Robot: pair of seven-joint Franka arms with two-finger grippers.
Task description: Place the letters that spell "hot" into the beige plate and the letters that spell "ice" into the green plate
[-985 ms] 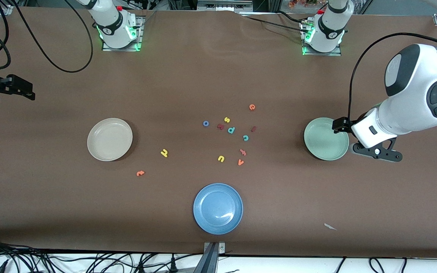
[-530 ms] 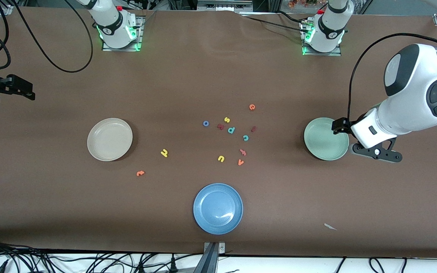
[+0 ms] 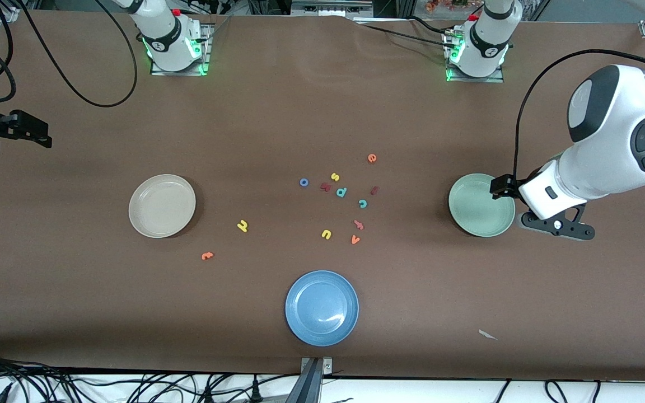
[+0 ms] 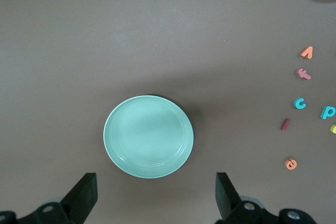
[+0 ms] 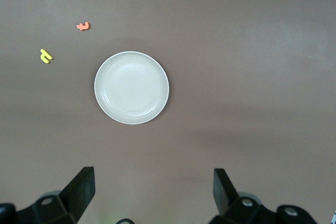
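left end effector (image 4: 155,198): fingers apart, empty, over the green plate (image 3: 462,224)
right end effector (image 5: 154,195): fingers apart, over bare table
teal c (image 3: 363,203): mid-tabletop, nearest the left end effector
yellow h (image 3: 242,225): near the beige plate

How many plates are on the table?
3. The beige plate is toward the right arm's end, the green plate toward the left arm's end, and the blue plate is nearest the front camera.
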